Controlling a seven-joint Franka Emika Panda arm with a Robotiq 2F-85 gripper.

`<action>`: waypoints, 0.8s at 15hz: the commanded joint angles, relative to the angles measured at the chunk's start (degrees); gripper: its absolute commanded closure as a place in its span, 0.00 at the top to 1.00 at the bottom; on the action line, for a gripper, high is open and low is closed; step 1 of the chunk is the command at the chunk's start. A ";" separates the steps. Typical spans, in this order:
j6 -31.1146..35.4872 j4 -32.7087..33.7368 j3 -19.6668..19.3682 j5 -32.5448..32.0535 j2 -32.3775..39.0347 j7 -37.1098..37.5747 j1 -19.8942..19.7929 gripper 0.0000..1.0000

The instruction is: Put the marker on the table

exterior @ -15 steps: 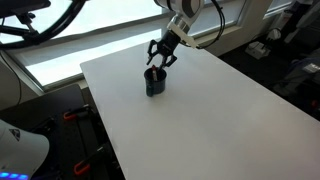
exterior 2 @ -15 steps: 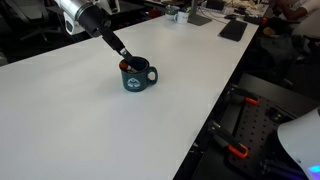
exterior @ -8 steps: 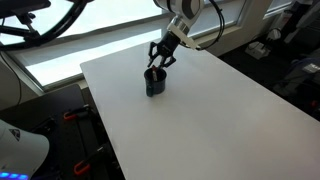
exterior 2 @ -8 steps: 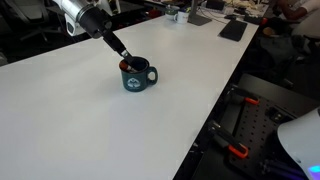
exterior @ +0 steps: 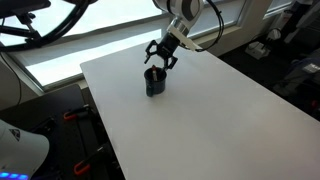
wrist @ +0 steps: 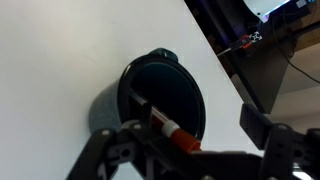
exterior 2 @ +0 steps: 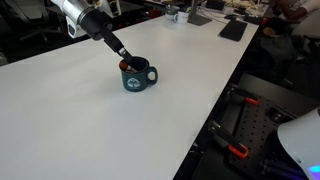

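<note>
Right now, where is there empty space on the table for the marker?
Most of the white table is bare: the wide stretch between the mug and the near edges. It's crowded at the mug, where the gripper hovers over the marker.

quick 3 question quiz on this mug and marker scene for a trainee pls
1. True or false: the marker lies flat on the table.
2. The pincer is: A) shut on the mug's handle, B) open, just over the mug, C) resting on bare tabletop.
3. In the wrist view, what colour shows near the marker's lower end?

Key: 1 false, it leans inside the mug. 2 B. 3 red.
</note>
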 commanded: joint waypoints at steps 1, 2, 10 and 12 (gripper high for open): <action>-0.89 0.77 0.19 0.16 0.22 0.46 -0.10 1.00; -0.26 0.34 0.21 -0.12 0.18 0.11 -0.08 1.00; 3.09 -5.32 -0.15 1.03 -6.03 3.59 -1.07 1.00; 6.47 -9.36 0.03 1.24 -9.82 4.65 -1.91 1.00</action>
